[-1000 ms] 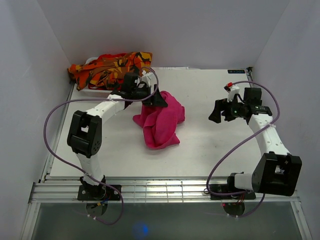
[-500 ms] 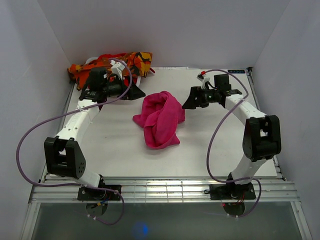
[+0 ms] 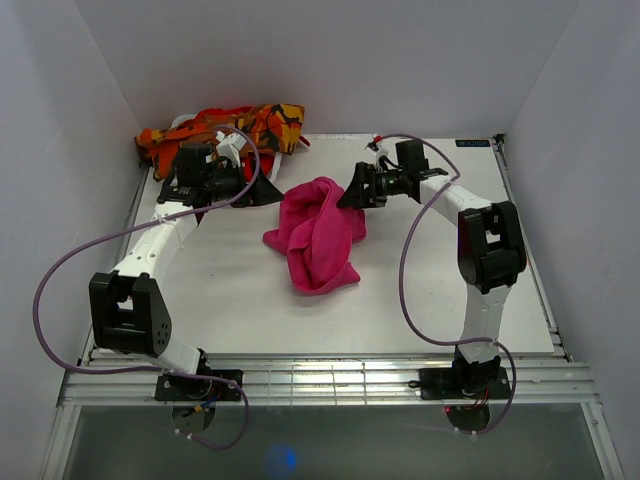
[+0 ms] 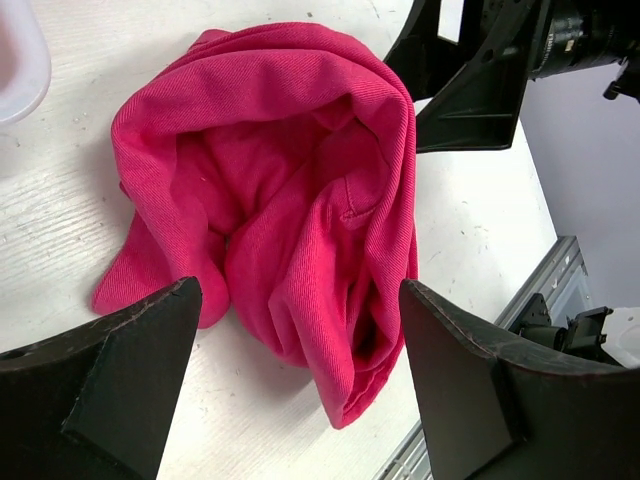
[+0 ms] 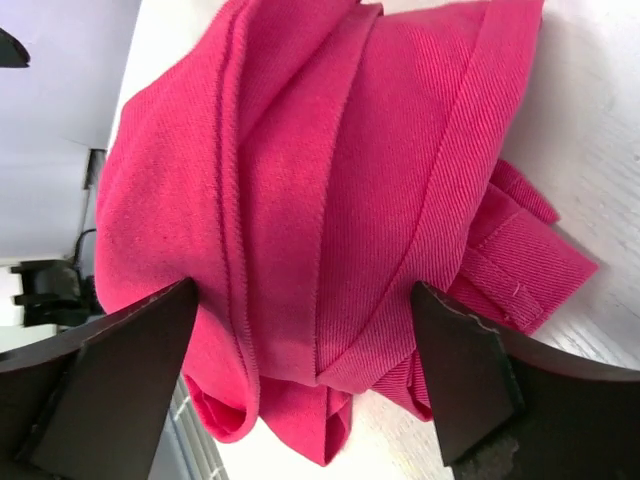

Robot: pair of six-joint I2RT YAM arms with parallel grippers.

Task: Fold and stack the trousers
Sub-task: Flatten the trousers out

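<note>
PINK PAIR WAITS TO BE SPREAD. A pair of bright pink trousers (image 3: 318,235) is seen lying in a crumpled heap near the middle of the tabletop (image 3: 430,290). It is bunched and rolled over itself rather than laid flat, and no fold has yet been made.

A second pair, the orange camouflage trousers (image 3: 225,132), is heaped at the far left corner by a white basket (image 4: 18,55), of which only a rim is seen. It is well apart from the pink pair and evidently awaits its turn.

The pink heap is flanked at its far end by both arms. The left arm (image 3: 165,235) is stretched in from the left and the right arm (image 3: 470,215) from the right, each with its jaws spread wide and nothing held between them. In both wrist views the pink cloth is framed between the parted jaws, though only the right arm's touch it, which suggests that a two-sided pick-up is being lined up. The right arm's jaws are placed around the heap's far right edge, while the left arm's are held a little farther off.

The task is judged barely begun. The pink pair must be drawn out flat before folding, and a grip on the thick rolled bundle rather than a single hem could leave it tangled.
</note>
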